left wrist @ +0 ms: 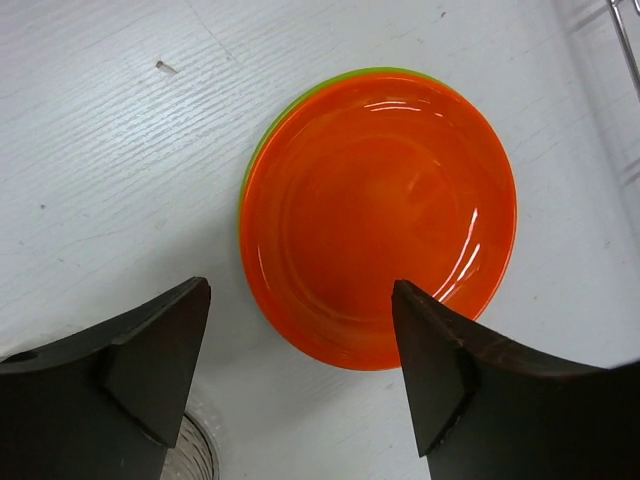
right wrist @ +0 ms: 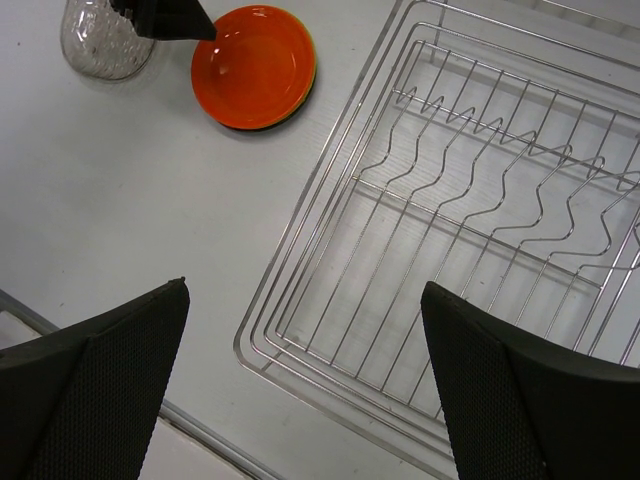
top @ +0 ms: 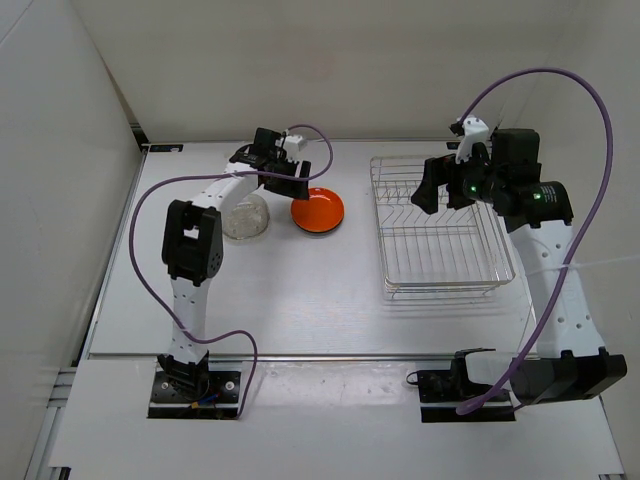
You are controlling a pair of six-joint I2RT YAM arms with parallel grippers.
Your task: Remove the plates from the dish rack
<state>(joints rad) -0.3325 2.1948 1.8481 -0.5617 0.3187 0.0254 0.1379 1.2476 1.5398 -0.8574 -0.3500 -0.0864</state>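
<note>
The orange plate lies flat on the table left of the dish rack. In the left wrist view it rests on the lime green plate, of which only a rim shows. The clear plates sit stacked further left. The black plate's edge is visible beneath the orange plate. The rack holds no plates. My left gripper is open and empty just above the orange plate's left edge. My right gripper is open and empty above the rack's far part.
White walls close in the table at the back and left. A table seam runs along the front near the arm bases. The clear stack lies right beside my left finger.
</note>
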